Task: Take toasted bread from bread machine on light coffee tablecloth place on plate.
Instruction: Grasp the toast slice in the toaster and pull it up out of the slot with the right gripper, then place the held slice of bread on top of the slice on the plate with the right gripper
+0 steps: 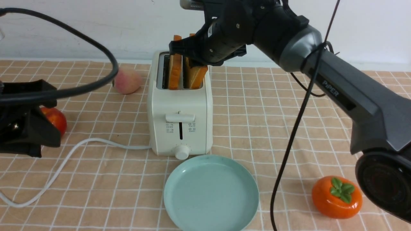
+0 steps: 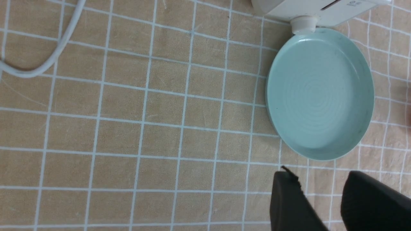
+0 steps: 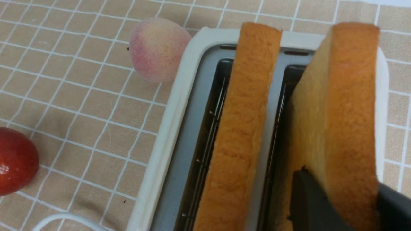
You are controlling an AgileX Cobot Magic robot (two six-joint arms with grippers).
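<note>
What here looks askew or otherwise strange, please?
The bread slice between the right gripper's fingers leans over in its toaster slot, tilted away from the other slice, probably from the grip. Nothing looks spilled or damaged.

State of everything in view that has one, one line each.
Right gripper: fingers closed on the right-hand slice.
Right-hand slice: gripped, tilted, lower part at its slot.
Left-hand slice: standing in its slot, sticking out, ungripped.
Toaster: upright, lever up.
Plate: flat on the cloth, empty.
Left gripper: fingers apart, nothing between.
Cord: curved loosely across the cloth.
Tablecloth: spread, slightly wrinkled.
</note>
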